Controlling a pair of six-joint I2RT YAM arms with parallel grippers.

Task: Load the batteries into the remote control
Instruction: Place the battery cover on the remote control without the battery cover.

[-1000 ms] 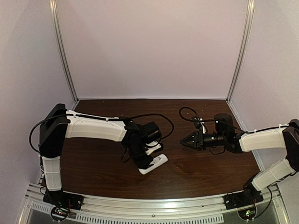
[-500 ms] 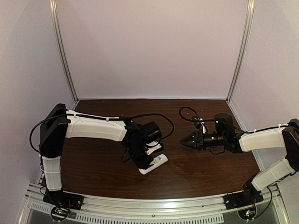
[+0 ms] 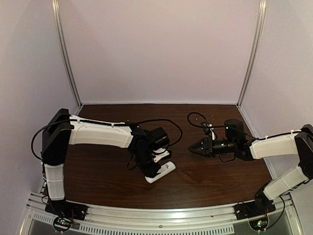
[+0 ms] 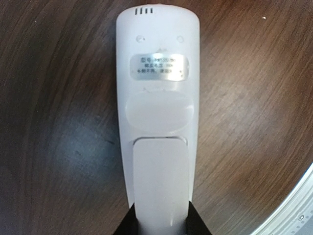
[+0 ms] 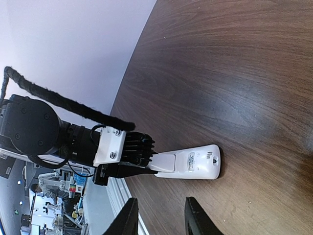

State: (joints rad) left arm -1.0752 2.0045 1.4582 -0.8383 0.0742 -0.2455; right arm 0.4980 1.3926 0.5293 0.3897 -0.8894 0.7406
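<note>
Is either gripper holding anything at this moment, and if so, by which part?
The left gripper clamps the remote control by its battery-cover end, back side up. The right gripper is open and holds nothing.

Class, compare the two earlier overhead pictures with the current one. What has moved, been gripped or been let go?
Nothing visibly changed. The left gripper stays clamped on one end of the remote control, which lies back-up on the table. The right gripper still hovers open and empty, pointing towards the remote.
</note>
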